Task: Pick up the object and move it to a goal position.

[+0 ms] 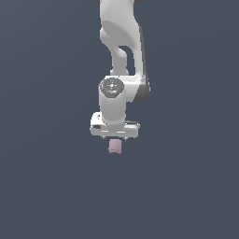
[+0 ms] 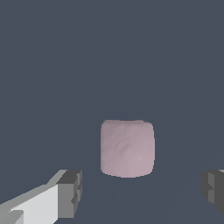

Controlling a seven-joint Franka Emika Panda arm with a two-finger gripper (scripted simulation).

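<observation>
The object (image 2: 127, 148) is a small pale pink block with soft edges, and in the wrist view it lies between my two dark fingertips. The gripper (image 2: 142, 192) is open. One finger (image 2: 70, 193) and the other finger (image 2: 213, 190) each stand clear of the block, with a gap on both sides. In the exterior view the white gripper (image 1: 115, 139) hangs straight down over the object (image 1: 115, 147), whose lower part shows just below the hand. The fingers are not distinguishable in that view.
A plain dark grey-blue surface (image 1: 186, 186) fills everything around the block. The white arm (image 1: 120, 42) rises from the hand toward the top of the exterior view. No other objects show.
</observation>
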